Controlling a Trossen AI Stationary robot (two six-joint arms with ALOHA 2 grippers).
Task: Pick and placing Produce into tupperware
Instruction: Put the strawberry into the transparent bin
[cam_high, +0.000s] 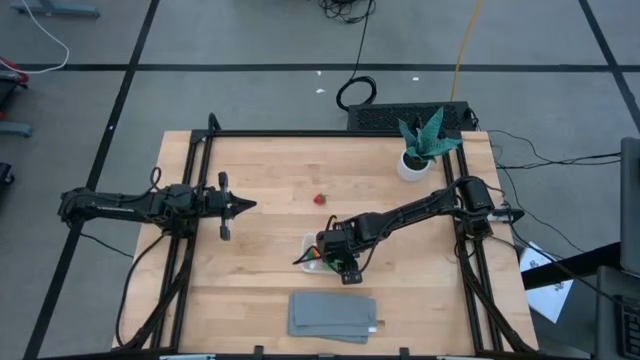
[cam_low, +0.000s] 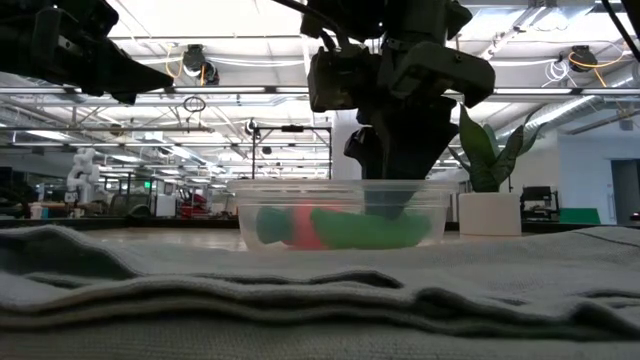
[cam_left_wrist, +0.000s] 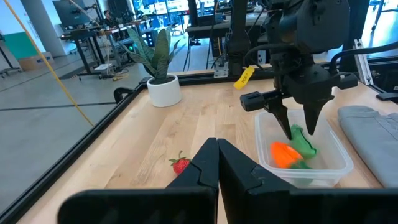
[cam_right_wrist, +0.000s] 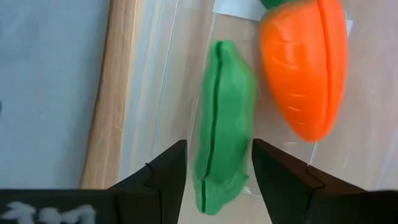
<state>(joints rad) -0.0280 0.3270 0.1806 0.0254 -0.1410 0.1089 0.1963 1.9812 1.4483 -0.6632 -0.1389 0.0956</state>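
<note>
The clear tupperware (cam_left_wrist: 266, 138) sits on the table near its middle, just beyond the grey cloth. In it lie the orange carrot (cam_right_wrist: 305, 68) and the elongated green piece (cam_right_wrist: 224, 118), side by side on its floor. My right gripper (cam_left_wrist: 300, 132) points down over the tupperware, open, with a finger on either side of the green piece; no touch shows. The small red piece (cam_high: 320, 199) lies on bare wood beyond the tupperware. My left gripper (cam_high: 245, 205) hovers shut over the table's left half, pointing right.
A flat grey folded cloth (cam_high: 333, 316) lies by the near edge, just in front of the tupperware. A potted green plant (cam_high: 420, 150) stands at the far right corner. Black frame rails (cam_high: 190, 240) run along the table's left and right sides.
</note>
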